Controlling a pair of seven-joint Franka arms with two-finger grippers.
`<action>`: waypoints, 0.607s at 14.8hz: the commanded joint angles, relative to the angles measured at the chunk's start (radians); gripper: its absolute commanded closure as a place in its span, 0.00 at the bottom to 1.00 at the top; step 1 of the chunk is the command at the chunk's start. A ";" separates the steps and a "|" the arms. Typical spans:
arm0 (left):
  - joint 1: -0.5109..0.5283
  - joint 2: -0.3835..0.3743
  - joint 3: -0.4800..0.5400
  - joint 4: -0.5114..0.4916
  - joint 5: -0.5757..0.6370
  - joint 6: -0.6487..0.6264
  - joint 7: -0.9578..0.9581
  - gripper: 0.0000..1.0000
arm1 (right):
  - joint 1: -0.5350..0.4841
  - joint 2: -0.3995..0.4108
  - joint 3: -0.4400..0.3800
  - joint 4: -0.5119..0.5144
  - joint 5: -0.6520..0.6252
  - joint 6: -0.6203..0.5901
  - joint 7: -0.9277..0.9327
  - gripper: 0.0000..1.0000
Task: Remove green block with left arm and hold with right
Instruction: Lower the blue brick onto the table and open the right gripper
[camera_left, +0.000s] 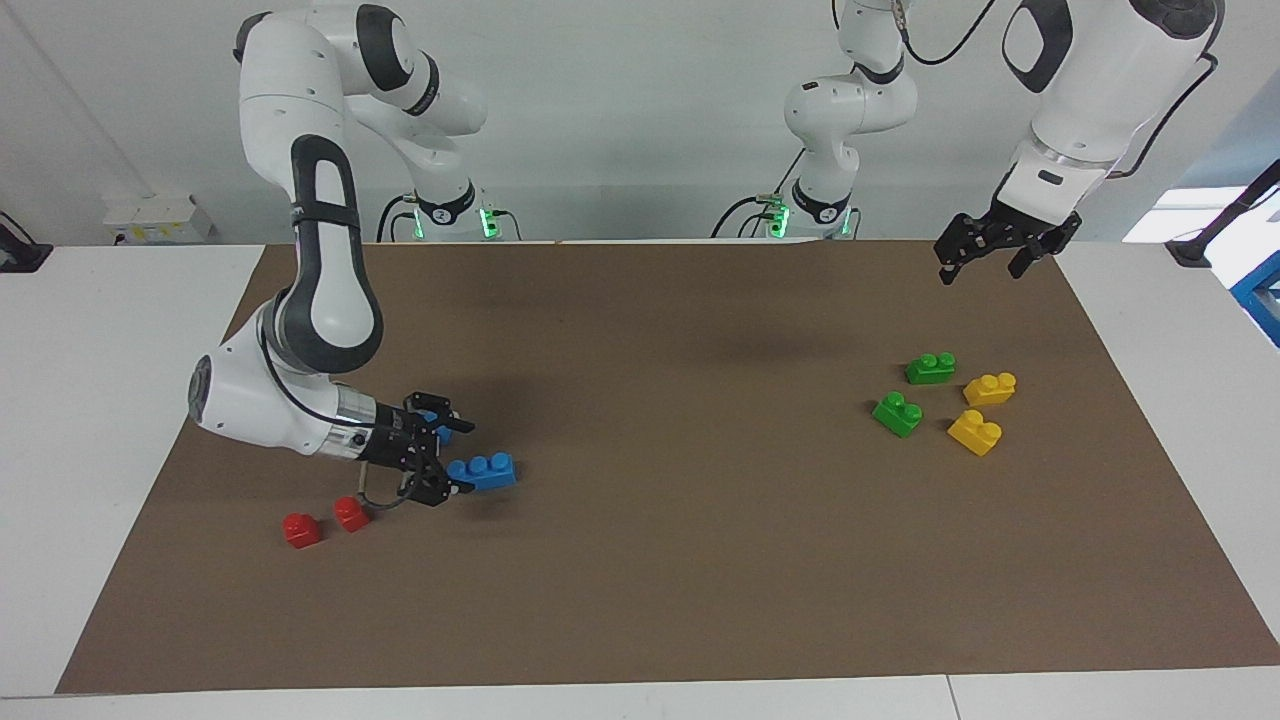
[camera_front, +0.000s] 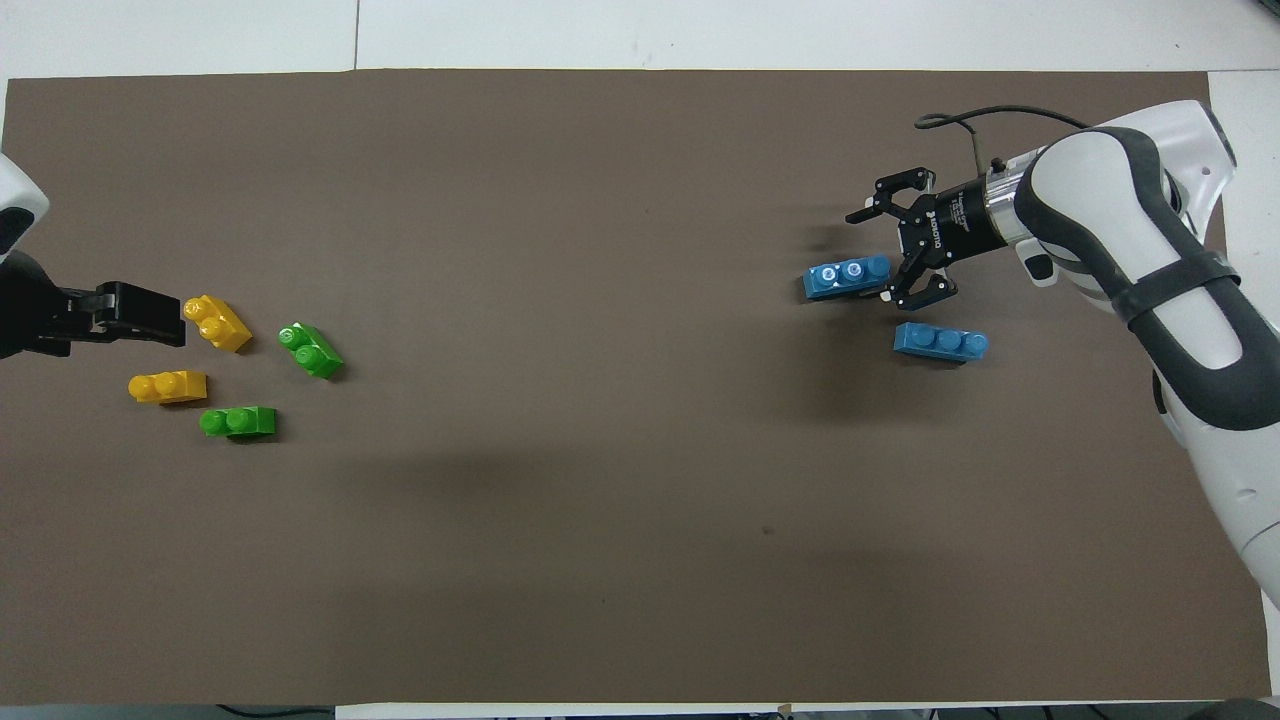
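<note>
Left claw (camera_left: 995, 250) hangs in the air at the left arm's end of the brown mat-covered surface (camera_left: 640, 600), fingers spread wide, holding nothing; it is not yet down at the bricks.

Nearest the robots in that cluster: one small bright green plastic two-stud brick (camera_left: 930, 368), with a yellow two-stud brick (camera_left: 990, 388) beside it. Slightly farther: the second green brick (camera_left: 897, 413) and a second yellow brick (camera_left: 975, 432). All four lie apart, none stacked.

Judgement: the green brick is light, rigid, smooth-sided, not fragile; likely to skid if nudged. Best hold is across the flat long sides, below the studs.

Right claw (camera_left: 440, 462) is low at the right arm's end, fingers open in the air near one blue brick (camera_left: 482, 470), holding nothing. A second blue brick (camera_front: 941, 342) lies close by. Farthest: two small red bricks (camera_left: 325, 522).
</note>
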 joint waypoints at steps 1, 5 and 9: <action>-0.007 0.005 0.007 0.015 -0.012 -0.018 0.003 0.00 | -0.025 -0.073 0.007 -0.016 -0.088 -0.033 0.028 0.00; 0.004 0.021 0.005 0.015 -0.012 -0.019 0.003 0.00 | -0.064 -0.137 0.007 -0.013 -0.166 -0.051 0.006 0.00; -0.006 0.006 0.007 0.015 -0.012 -0.024 0.003 0.00 | -0.085 -0.190 0.007 -0.007 -0.220 -0.093 -0.107 0.00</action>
